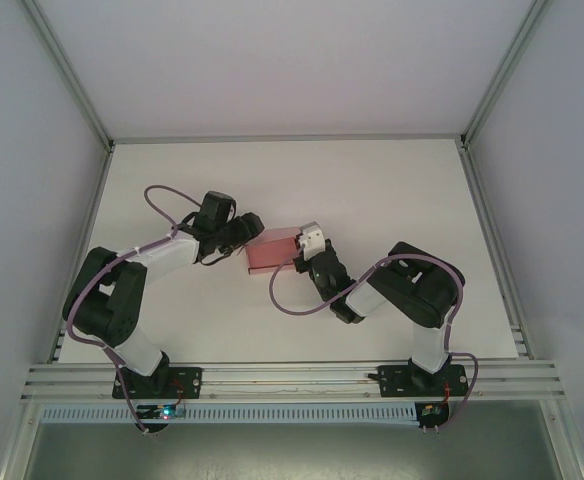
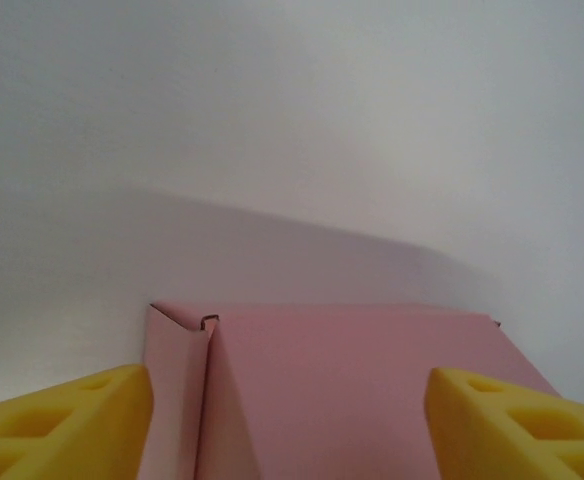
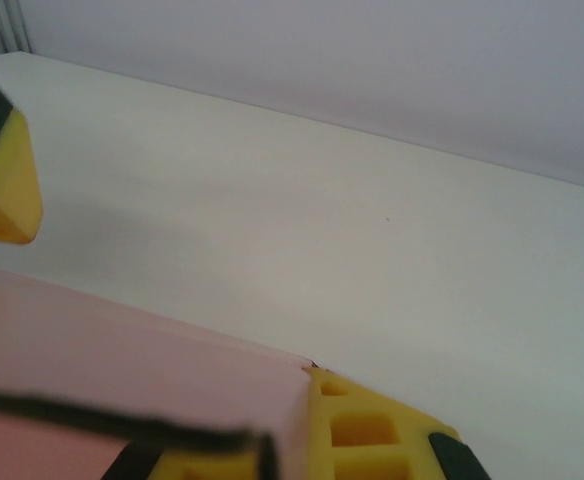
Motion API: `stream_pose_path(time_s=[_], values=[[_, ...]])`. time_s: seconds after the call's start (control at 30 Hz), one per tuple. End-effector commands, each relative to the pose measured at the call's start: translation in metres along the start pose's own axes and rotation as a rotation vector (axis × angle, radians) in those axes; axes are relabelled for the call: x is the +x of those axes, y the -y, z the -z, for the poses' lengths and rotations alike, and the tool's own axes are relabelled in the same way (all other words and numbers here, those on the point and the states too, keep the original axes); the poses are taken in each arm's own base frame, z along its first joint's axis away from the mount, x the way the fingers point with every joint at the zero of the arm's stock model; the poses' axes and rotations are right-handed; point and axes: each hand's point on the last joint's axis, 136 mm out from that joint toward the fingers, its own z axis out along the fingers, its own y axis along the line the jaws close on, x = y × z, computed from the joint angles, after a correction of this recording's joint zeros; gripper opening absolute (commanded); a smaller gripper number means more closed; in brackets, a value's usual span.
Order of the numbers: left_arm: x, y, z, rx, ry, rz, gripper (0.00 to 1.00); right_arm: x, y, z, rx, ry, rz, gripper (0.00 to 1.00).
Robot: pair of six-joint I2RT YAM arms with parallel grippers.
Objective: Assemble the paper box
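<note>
Paper box (image 1: pixel 270 255) sits at the middle of the bench (image 1: pixel 372 190) | left end effector (image 2: pixel 290 385) at its 10 o'clock, jaws spread astride it | right end effector (image 3: pixel 302 450) at 3 o'clock, closed, apparently nipping a wall | thin card likely light, springy, easily crushed; best held gently by folded edges | right-hand grip point blurred, box's inside hidden

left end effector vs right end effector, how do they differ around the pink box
Left end effector is open, fingers spread either side of the paper box; right end effector is shut, seemingly pinching its edge. Left sits at the box's left side, right at its right. Both have yellow fingers.
</note>
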Motion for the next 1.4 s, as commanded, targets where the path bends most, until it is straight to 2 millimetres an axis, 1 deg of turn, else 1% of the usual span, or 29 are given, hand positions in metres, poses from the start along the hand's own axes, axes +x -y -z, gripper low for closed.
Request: stream_pose_path(time_s=[0.0, 0.1, 0.17, 0.2, 0.27, 0.33, 0.37, 0.5, 0.53, 0.57, 0.63, 0.8, 1.0, 1.07, 1.13, 1.2, 1.27, 1.37], values=[[0.007, -0.011, -0.005, 0.023, -0.013, 0.037, 0.68, 0.063, -0.013, 0.014, -0.080, -0.213, 0.091, 0.07], [0.014, -0.017, -0.011, 0.031, -0.024, 0.056, 0.64, 0.057, -0.015, 0.017, -0.082, -0.211, 0.084, 0.12], [0.017, -0.022, -0.015, 0.023, -0.035, 0.066, 0.62, 0.052, -0.016, 0.019, -0.083, -0.215, 0.081, 0.18], [0.018, -0.023, -0.016, 0.022, -0.039, 0.069, 0.61, 0.051, -0.017, 0.020, -0.085, -0.222, 0.081, 0.19], [0.020, -0.026, -0.018, 0.020, -0.039, 0.079, 0.53, 0.049, -0.018, 0.021, -0.081, -0.244, 0.072, 0.20], [0.022, -0.027, -0.020, 0.021, -0.035, 0.078, 0.51, 0.049, -0.019, 0.023, -0.089, -0.263, 0.065, 0.21], [0.024, -0.028, -0.020, 0.019, -0.036, 0.076, 0.48, 0.047, -0.020, 0.025, -0.094, -0.262, 0.060, 0.22], [0.027, -0.035, -0.023, -0.009, -0.041, 0.056, 0.43, 0.037, -0.016, 0.036, -0.105, -0.241, 0.041, 0.37], [0.027, -0.038, -0.023, -0.018, -0.039, 0.044, 0.40, 0.034, -0.015, 0.039, -0.108, -0.244, 0.038, 0.39], [0.028, -0.039, -0.023, -0.027, -0.041, 0.034, 0.39, 0.031, -0.015, 0.043, -0.116, -0.248, 0.042, 0.40], [0.030, -0.043, -0.022, -0.047, -0.040, 0.013, 0.39, 0.027, -0.018, 0.050, -0.154, -0.274, 0.050, 0.49], [0.032, -0.053, -0.022, -0.091, -0.032, -0.011, 0.36, 0.025, -0.032, 0.072, -0.292, -0.339, 0.082, 0.67], [0.036, -0.058, -0.026, -0.094, -0.043, -0.021, 0.35, 0.023, -0.030, 0.099, -0.363, -0.342, 0.089, 0.91], [0.038, -0.059, -0.027, -0.096, -0.047, -0.024, 0.35, 0.014, -0.025, 0.105, -0.355, -0.317, 0.060, 0.98], [0.040, -0.058, -0.028, -0.094, -0.053, -0.031, 0.34, 0.000, -0.022, 0.112, -0.365, -0.271, 0.029, 0.98], [0.041, -0.058, -0.028, -0.091, -0.055, -0.042, 0.34, -0.019, -0.014, 0.114, -0.343, -0.215, -0.028, 0.98], [0.042, -0.057, -0.027, -0.092, -0.057, -0.054, 0.34, -0.036, -0.005, 0.112, -0.315, -0.177, -0.089, 0.98], [0.043, -0.057, -0.026, -0.098, -0.058, -0.066, 0.35, -0.056, 0.007, 0.102, -0.293, -0.189, -0.166, 0.98]])
